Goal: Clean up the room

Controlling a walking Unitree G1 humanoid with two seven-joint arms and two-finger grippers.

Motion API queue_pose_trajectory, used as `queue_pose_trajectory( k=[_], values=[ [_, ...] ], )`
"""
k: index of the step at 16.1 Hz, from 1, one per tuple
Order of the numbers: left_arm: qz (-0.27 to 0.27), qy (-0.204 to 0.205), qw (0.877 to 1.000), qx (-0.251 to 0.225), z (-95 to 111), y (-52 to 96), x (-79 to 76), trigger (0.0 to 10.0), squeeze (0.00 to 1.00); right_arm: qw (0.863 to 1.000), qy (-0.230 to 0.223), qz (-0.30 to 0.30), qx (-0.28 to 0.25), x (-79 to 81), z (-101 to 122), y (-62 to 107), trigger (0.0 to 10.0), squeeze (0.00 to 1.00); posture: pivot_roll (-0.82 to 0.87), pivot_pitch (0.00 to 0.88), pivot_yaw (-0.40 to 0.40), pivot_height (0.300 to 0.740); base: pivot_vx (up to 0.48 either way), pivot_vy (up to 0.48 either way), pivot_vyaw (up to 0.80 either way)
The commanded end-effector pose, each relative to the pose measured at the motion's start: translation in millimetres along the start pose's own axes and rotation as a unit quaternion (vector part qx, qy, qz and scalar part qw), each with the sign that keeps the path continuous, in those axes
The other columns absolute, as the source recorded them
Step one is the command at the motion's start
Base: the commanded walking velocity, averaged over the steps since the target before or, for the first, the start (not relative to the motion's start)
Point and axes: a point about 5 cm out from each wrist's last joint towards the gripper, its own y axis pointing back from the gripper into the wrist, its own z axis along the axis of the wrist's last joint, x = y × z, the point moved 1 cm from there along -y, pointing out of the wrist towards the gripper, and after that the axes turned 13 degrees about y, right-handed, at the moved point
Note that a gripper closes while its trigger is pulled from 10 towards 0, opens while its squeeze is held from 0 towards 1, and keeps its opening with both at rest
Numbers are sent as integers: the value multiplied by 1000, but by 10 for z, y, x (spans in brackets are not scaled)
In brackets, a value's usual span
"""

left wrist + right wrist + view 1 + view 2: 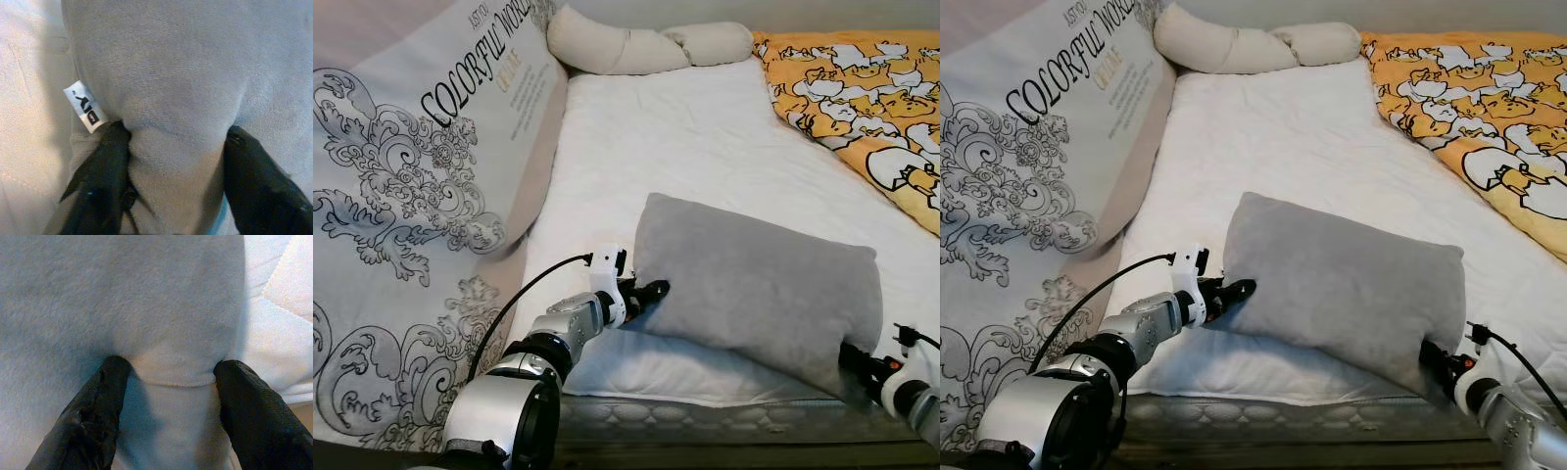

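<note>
One grey pillow (759, 294), two end effectors, one long cream bolster (646, 46), one orange quilt (862, 98) and one large printed cushion (421, 186) are in view, all on or beside one bed (705, 137).

The grey pillow is plush, rectangular and plump, with soft rounded corners and a small white sewn-in label (85, 105) at one seam. It sits on the white mattress near the foot edge of the bed, slanted so that one short end is toward the printed cushion and the other toward the quilt.

The left end effector (646, 294) grips the pillow's short end nearest the printed cushion; in the left wrist view its black fingers (105, 181) pinch a bulge of grey fabric just beside the label. The right end effector (1440, 370) clamps the pillow's opposite lower corner at the bed's foot edge; its fingers (93, 411) press either side of a fold of the fabric.

The bolster lies at the head of the bed, well apart from the pillow. The quilt, patterned with white cartoon eggs, covers the bed's right side. The printed cushion, bearing grey scrollwork and lettering, leans along the bed's left side.
</note>
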Motion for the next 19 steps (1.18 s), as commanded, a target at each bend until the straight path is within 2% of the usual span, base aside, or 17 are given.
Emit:
queue_pose_trajectory(
  k=[1, 2, 3, 9, 15, 16, 18, 19],
  values=[
    [-5, -4, 1000, 11, -4, 3, -2, 0, 0, 1000, -11, 14, 12, 112, -60, -98, 9020, 0, -220, 0, 114, 740, 0, 0, 0],
    [-5, -5, 1000, 11, 1, 6, 0, 0, 0, 1000, -13, 15, 12, 127, -58, -115, 9020, 0, -220, 0, 114, 740, 0, 0, 0],
    [-7, -13, 1000, 14, 7, 12, 4, 0, 0, 1000, -17, 19, 12, 154, -50, -143, 0, 0, -213, 0, 112, 740, 0, 0, 0],
    [-3, -52, 998, 21, 51, 53, 51, 0, 0, 1000, -23, 21, 3, 195, 9, -228, 0, 0, -192, 0, 112, 740, 0, 0, 0],
    [-15, -58, 997, -51, 433, 135, 41, 0, 0, 999, -27, 15, -16, 253, 84, -287, 0, 0, -173, 0, 114, 740, 0, 0, 0],
    [-27, -52, 993, -104, 692, 200, 6, 0, 0, 998, -26, 11, -49, 316, 284, -329, 0, 0, -163, 0, 112, 740, 0, 0, 0],
    [-44, -71, 986, -146, 951, 294, -42, 0, 0, 996, -19, 17, -88, 467, 526, -405, 0, 0, -145, 0, 105, 740, 0, 0, 0],
    [-49, -77, 980, -178, 1128, 372, -68, 0, 0, 993, -13, 29, -113, 619, 703, -467, 0, 0, -135, 0, 100, 740, 0, 0, 0]
  ],
)
